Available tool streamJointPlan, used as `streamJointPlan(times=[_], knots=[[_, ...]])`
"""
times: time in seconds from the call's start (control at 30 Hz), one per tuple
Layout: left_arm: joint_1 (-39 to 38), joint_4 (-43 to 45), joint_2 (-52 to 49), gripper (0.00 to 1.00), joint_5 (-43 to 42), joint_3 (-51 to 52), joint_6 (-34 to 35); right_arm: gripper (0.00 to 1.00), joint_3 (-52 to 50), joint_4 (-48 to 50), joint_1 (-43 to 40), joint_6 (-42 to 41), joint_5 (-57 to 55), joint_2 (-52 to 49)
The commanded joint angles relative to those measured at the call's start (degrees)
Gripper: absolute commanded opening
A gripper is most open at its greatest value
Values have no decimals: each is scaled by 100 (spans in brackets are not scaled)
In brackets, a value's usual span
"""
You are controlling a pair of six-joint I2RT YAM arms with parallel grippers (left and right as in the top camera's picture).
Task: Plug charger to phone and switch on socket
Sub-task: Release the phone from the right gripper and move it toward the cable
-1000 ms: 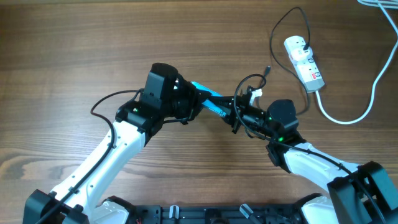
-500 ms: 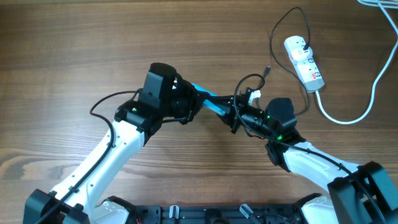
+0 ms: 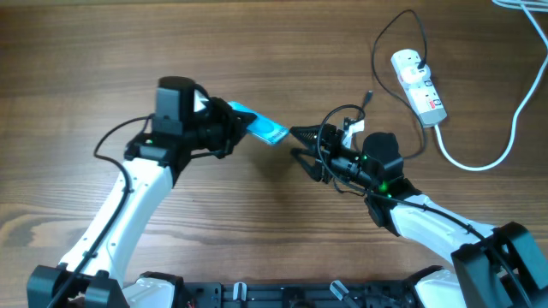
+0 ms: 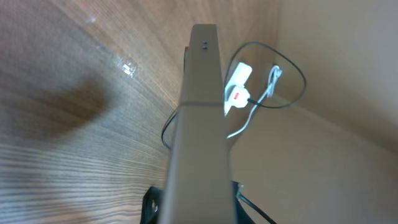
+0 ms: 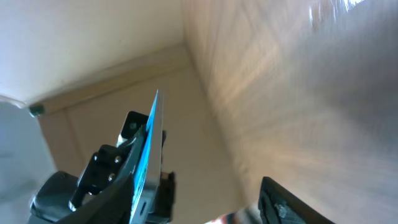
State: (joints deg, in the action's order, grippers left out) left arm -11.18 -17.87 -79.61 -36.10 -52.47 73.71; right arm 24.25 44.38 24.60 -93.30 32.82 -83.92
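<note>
My left gripper [image 3: 233,120] is shut on the phone [image 3: 264,128], holding it off the table with its teal screen turned up. In the left wrist view the phone's grey edge [image 4: 200,124] fills the middle. My right gripper [image 3: 301,144] stands open just right of the phone's free end and touches nothing. Its wrist view shows the phone [image 5: 149,143] edge-on beyond the fingers [image 5: 292,199]. The charger's black cable [image 3: 341,111] loops on the table, its plug tip [image 3: 368,96] lying free. The socket [image 3: 419,85] lies at the back right, also far off in the left wrist view [image 4: 238,81].
The socket's thick white lead [image 3: 505,128] curves along the right side of the wooden table [image 3: 128,51]. The black cable [image 3: 377,51] arcs up behind the socket to the adapter at its far end [image 3: 408,62].
My right gripper has opened. The left arm has swung left, carrying the phone away from the right gripper, so a gap now separates them.
</note>
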Motion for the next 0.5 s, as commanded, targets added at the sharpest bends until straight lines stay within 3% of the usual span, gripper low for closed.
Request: streamJointPlan(times=[0.0,0.17,0.23,0.37,0.47], knots=[[267,52,-20,4,-883,-20,-981,91,15,2,-9,2546,-1084,-9],[299,70,-376,4,-1574,-20,-1729,93,299,-761,-131,3394,-1523,-9],[299,205,-678,4,-2052,-20,-1976,99,798,-1847,-280,3939,-1661,-9],[299,1008,-1276,4,-2924,-20,-2055,99,1661,-3379,-481,4544,-2293,-9],[323,1344,-1598,4,-3051,-22,-2059,100,2347,-4524,-654,4898,-3136,-9]])
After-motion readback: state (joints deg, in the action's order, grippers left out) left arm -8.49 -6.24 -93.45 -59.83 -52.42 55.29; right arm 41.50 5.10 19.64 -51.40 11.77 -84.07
